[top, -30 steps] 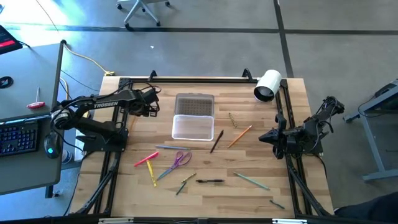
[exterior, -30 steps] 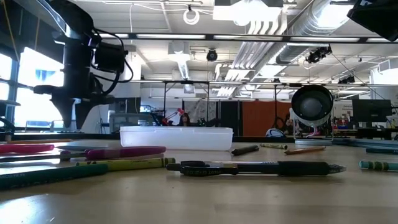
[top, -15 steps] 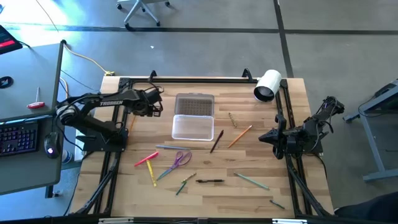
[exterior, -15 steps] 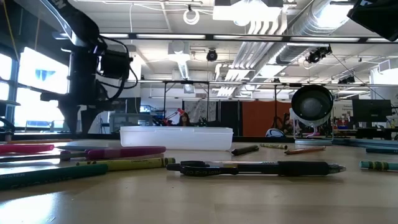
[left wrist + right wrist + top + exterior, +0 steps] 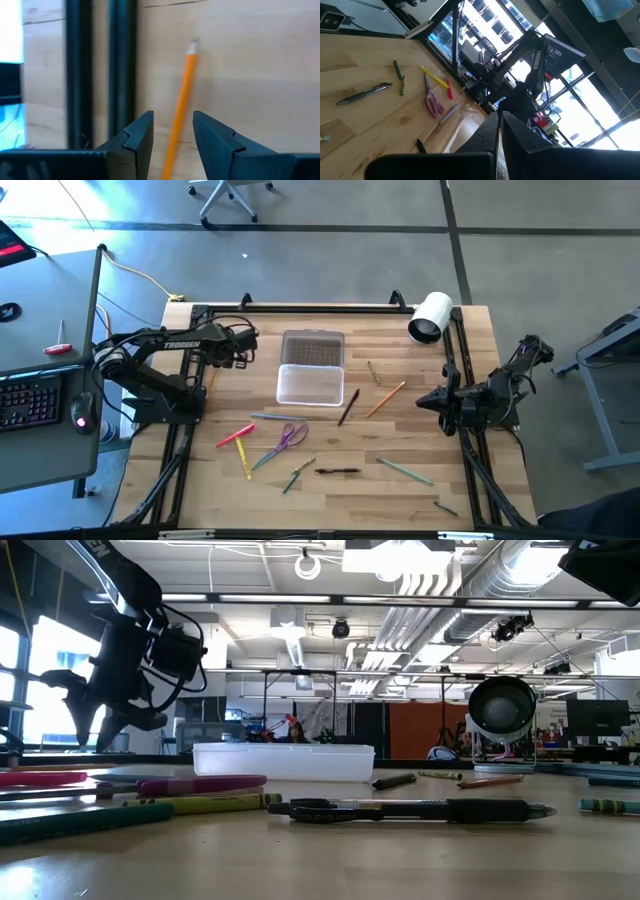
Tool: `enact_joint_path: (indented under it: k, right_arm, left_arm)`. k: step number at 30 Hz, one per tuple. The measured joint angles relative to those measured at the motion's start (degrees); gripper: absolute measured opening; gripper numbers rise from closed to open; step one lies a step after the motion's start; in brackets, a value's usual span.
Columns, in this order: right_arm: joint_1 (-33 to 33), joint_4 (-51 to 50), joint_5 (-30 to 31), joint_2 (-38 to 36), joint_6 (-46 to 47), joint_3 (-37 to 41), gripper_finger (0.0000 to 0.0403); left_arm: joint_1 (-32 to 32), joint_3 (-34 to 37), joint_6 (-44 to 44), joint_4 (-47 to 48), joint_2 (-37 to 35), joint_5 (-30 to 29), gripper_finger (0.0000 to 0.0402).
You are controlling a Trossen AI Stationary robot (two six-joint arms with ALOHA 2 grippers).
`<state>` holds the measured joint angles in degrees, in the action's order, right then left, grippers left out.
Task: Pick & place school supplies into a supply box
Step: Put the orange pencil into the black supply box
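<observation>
Hovering at the far left of the worktop [image 5: 400,440], the left gripper [image 5: 172,131] has its jaws apart astride an orange pencil [image 5: 180,107]. Right gripper [image 5: 428,399], jaws together, waits at the right edge. Supply box [image 5: 311,383] sits open mid-worktop.

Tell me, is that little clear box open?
Open: the supply box has its ribbed lid flat on the table behind it.

Open clear supply box [image 5: 310,383]; school supplies [image 5: 285,438] scattered around
</observation>
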<state>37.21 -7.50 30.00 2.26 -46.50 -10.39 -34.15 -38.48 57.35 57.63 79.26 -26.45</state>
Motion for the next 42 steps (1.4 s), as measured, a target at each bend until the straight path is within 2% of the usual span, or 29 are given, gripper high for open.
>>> enact_joint_path:
  k: [12,17,21,26,30,35,42]
  right_arm:
    - [0.0,0.0,0.0,0.0,0.0,0.0,0.0000]
    - [0.0,0.0,0.0,0.0,0.0,0.0,0.0000]
    - [0.0,0.0,0.0,0.0,0.0,0.0,0.0000]
    - [0.0,0.0,0.0,0.0,0.0,0.0,0.0000]
    - [0.0,0.0,0.0,0.0,0.0,0.0,0.0000]
    - [0.0,-0.1,-0.1,0.0,0.0,0.0,0.0000]
    - [0.0,0.0,-0.3,0.0,0.0,0.0,0.0000]
  left_arm:
    - [0.0,0.0,0.1,-1.7,0.0,0.9,0.0175]
    - [-0.3,2.7,0.1,-6.8,0.0,0.7,0.0175]
    - [-3.6,6.4,1.6,-12.0,-0.1,1.9,0.0175]
    - [-7.8,9.3,-0.6,-17.1,-0.4,3.6,0.0171]
    - [-8.3,9.5,-2.4,-18.2,-0.3,4.1,0.0129]
    - [-8.2,9.5,-5.4,-19.7,-0.3,5.7,0.0024]
    - [-7.1,6.8,-7.3,-19.2,0.1,7.6,0.0042]
